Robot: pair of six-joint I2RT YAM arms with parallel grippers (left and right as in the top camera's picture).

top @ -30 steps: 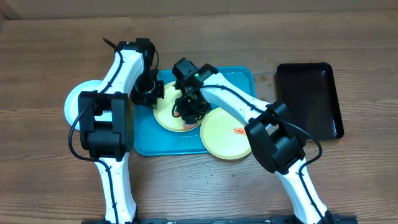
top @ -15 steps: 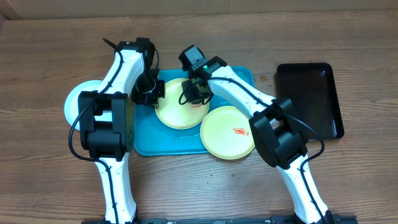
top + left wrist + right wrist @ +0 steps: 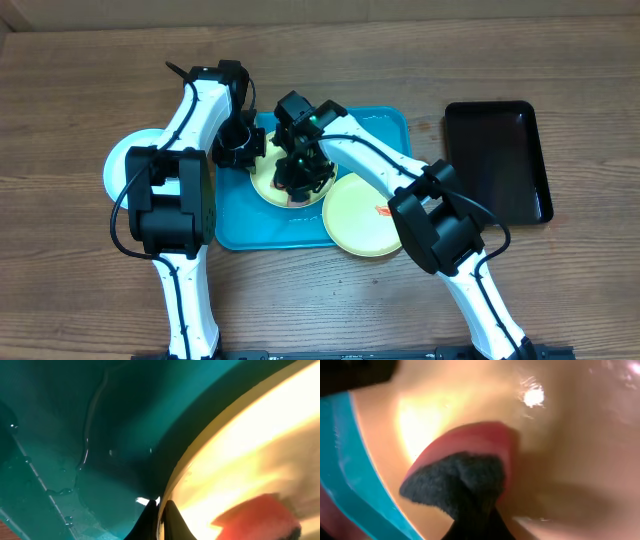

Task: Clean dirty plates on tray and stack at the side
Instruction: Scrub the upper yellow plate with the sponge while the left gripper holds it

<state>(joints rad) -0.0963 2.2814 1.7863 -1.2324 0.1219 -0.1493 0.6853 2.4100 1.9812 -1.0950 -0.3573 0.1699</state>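
Tray [image 3: 75, 420]: turquoise plastic, smooth and glossy, seen wet with beads and runs of water. Yellow plate [image 3: 570, 435] in the tray: smooth plastic, high gloss, a bright glare spot noted. Sponge [image 3: 462, 462] on that plate: soft pinkish-red foam backed by a dark, rough, fibrous layer. Table [image 3: 80, 80] under the tray: matt wood, grain visible. Black tray [image 3: 497, 160] right of the tray: smooth, faint sheen. Pale blue plate [image 3: 118, 165] left of the tray: smooth plastic.

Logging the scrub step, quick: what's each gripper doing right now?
Left gripper: closed on the rim of the yellow plate.
Right gripper: closed, holding the sponge on that plate.
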